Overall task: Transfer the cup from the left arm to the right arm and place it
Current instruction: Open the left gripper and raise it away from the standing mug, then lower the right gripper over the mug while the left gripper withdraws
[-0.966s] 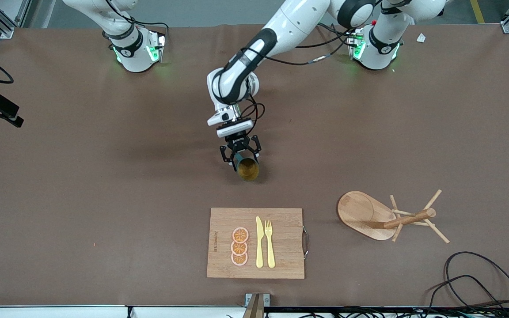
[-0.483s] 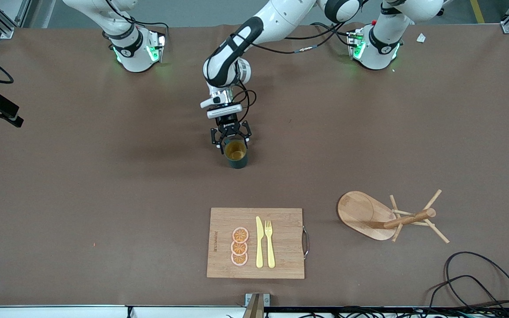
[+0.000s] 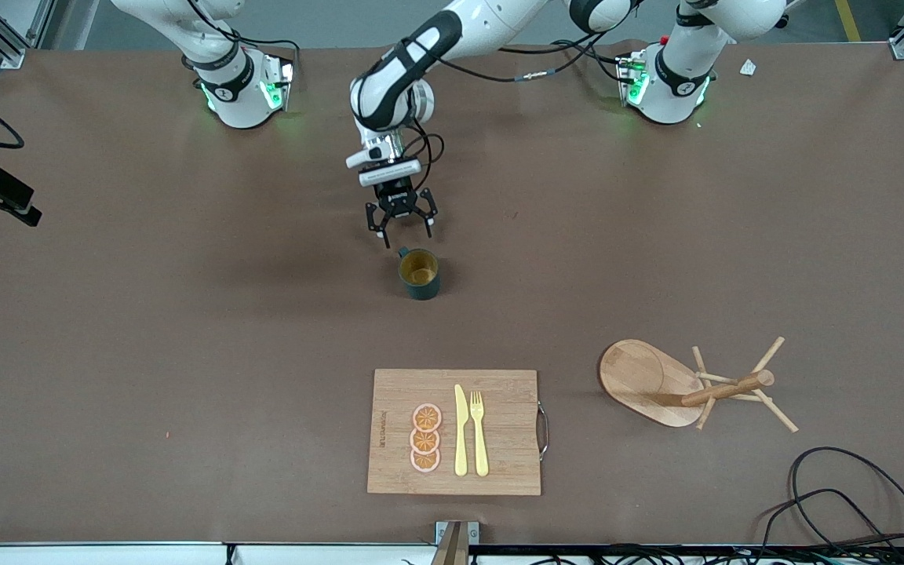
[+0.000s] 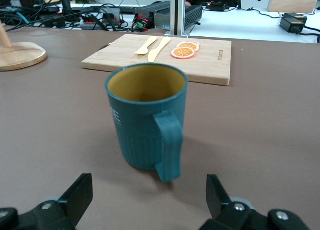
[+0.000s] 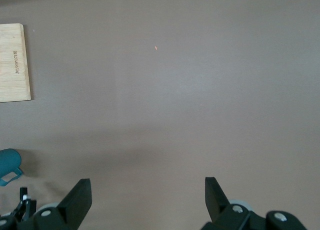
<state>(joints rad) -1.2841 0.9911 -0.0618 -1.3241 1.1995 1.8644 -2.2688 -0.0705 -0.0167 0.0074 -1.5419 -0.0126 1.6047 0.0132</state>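
The cup (image 3: 419, 274), dark teal with a golden-tan inside, stands upright on the brown table near its middle. Nothing holds it. My left gripper (image 3: 399, 232) hangs open just off the cup's handle side, over bare table, fingers spread wide and empty. In the left wrist view the cup (image 4: 147, 115) fills the middle, its handle turned toward the left gripper (image 4: 148, 187). My right gripper (image 5: 147, 182) is open and empty above bare table, at the left edge of the front view. An edge of the cup (image 5: 9, 162) shows in the right wrist view.
A wooden cutting board (image 3: 511, 439) lies nearer the front camera than the cup, carrying orange slices (image 3: 425, 438), a yellow knife (image 3: 461, 430) and fork (image 3: 479, 431). A wooden peg stand (image 3: 644, 380) stands toward the left arm's end. Cables (image 3: 836, 486) lie at that corner.
The left gripper carried the cup toward the robots' bases, set it down upright, opened and drew back from it. The right arm shows no movement.
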